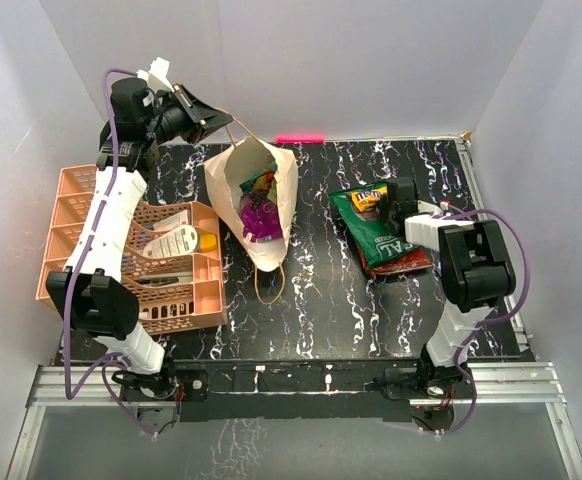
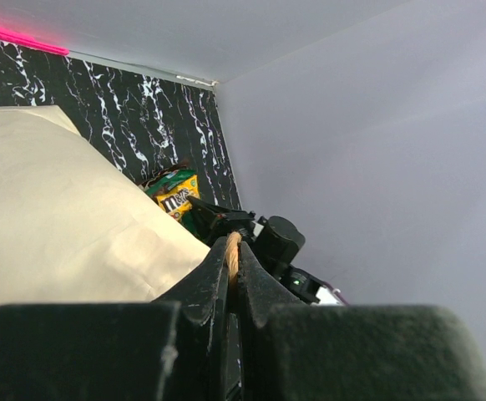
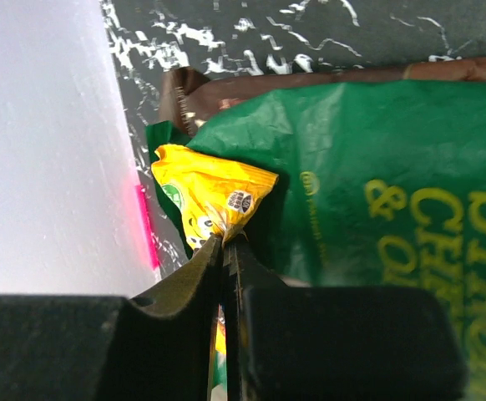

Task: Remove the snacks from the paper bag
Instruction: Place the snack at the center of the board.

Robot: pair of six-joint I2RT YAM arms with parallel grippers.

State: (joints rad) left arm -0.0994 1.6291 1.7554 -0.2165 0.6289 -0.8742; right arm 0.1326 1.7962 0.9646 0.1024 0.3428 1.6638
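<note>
The tan paper bag (image 1: 283, 190) stands on the black table, its mouth open upward. Inside it show a magenta-purple snack (image 1: 261, 218) and a green and yellow one (image 1: 255, 184). My left gripper (image 1: 221, 122) is raised at the bag's back left, shut on its thin looped handle (image 2: 233, 247); the bag's side (image 2: 51, 209) shows at the left of the left wrist view. My right gripper (image 1: 379, 200) is shut on a corner of a yellow snack packet (image 3: 214, 192). The packet hangs over a green packet (image 3: 377, 192) that lies on a dark brown one (image 1: 406, 262) to the right of the bag.
An orange mesh basket (image 1: 71, 215) with white tubes (image 1: 176, 240) stands at the left, beside my left arm. The bag's second handle loop (image 1: 269, 285) lies on the table in front of the bag. White walls close in the back and both sides.
</note>
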